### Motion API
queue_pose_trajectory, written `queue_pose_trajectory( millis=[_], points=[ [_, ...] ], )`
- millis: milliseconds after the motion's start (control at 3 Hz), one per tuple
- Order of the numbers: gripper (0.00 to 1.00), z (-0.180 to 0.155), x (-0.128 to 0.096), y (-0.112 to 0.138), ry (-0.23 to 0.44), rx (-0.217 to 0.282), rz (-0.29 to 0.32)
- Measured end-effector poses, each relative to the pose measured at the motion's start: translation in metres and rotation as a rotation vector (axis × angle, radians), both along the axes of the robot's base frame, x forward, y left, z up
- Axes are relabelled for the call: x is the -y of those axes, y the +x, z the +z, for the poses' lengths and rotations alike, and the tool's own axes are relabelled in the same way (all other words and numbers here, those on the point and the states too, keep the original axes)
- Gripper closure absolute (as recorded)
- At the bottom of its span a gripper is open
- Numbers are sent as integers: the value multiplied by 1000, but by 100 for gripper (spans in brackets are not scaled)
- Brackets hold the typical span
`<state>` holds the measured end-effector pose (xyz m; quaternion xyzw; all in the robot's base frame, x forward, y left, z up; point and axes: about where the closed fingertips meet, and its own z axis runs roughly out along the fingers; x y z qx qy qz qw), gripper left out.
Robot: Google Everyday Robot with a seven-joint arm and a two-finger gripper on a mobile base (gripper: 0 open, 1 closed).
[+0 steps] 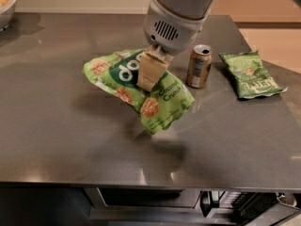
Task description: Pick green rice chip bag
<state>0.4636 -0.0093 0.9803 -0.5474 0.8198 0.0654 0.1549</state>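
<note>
The green rice chip bag (162, 102) is a large crinkly light-green bag with a dark green patch, white lettering and "Coconut Crunch" text. It hangs tilted above the grey countertop (70, 135), its lower right corner lowest, with its shadow on the counter beneath. My gripper (148, 76) comes down from the white arm at top centre and is shut on the bag's middle, its tan fingers (151, 69) pinching it.
A brown drink can (199, 66) stands upright just right of the bag. A smaller, darker green bag (250, 74) lies flat at the right. A white bowl (7, 1) sits at the far left corner. The counter's front edge runs along the bottom.
</note>
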Motion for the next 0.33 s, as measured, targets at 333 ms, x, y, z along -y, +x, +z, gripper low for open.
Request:
queue_pose_trajectory(
  millis=[333],
  points=[
    [100, 1, 0, 0, 0, 2, 1]
  ],
)
